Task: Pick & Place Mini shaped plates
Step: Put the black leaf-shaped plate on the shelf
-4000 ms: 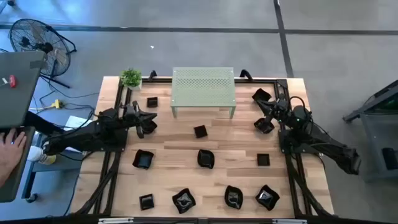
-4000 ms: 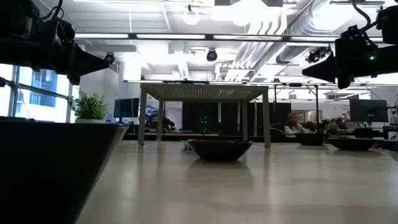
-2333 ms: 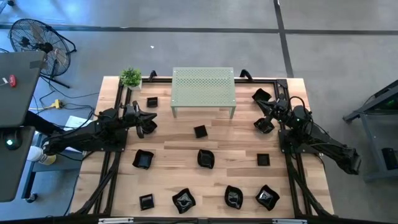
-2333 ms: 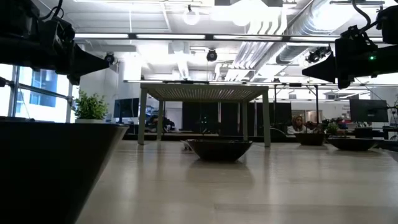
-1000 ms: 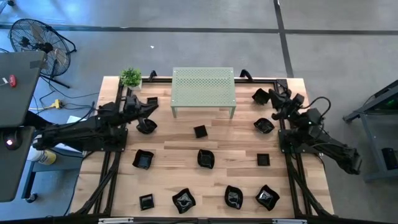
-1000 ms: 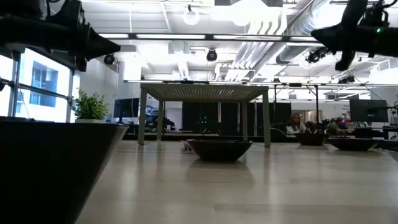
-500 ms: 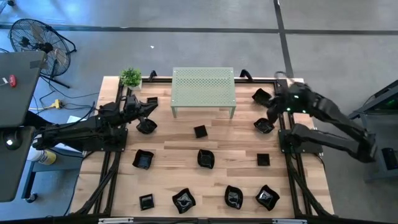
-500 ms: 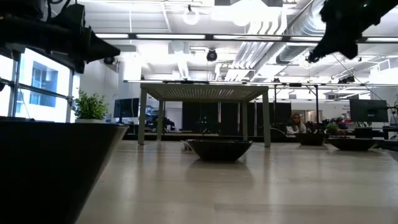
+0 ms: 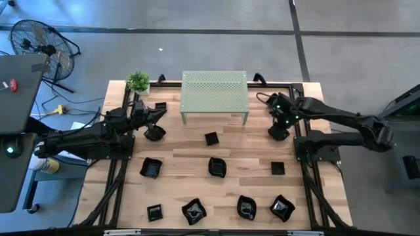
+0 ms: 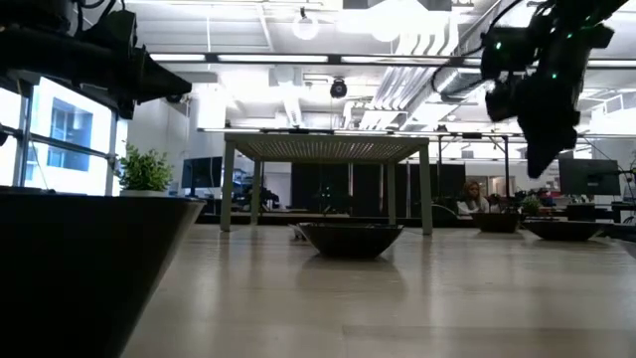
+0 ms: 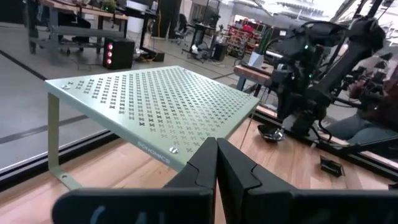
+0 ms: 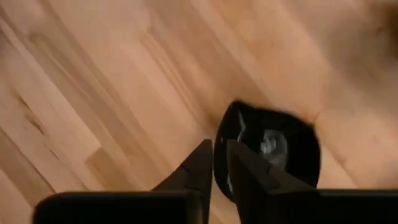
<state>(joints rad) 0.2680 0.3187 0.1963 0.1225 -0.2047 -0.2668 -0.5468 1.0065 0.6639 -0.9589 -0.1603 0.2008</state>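
Note:
Several glossy black mini plates lie flat on the wooden table, among them one [image 9: 210, 138] at the middle, one [image 9: 217, 166] nearer, and one [image 9: 279, 133] at the far right. My right gripper [image 9: 279, 123] hangs over that far-right plate [image 12: 273, 146], fingers pointing down with only a narrow slit between them, above the plate's rim and clear of it. In the low view the right gripper [image 10: 538, 169] is well above the tabletop. My left gripper [image 9: 163, 112] is shut and hovers at the far left between two plates [image 9: 161, 107] [image 9: 154, 133].
A pale green perforated shelf [image 9: 214, 95] stands on legs at the table's far middle, a small potted plant [image 9: 138, 81] at the far left corner. More plates [image 9: 194, 210] [image 9: 282, 207] line the near edge. Bare wood [image 9: 246, 147] lies between the middle plates.
My right arm has swung down from beside the table's right edge and reached left over the far-right plate, tipping its fingers from level to pointing down. No plate has moved.

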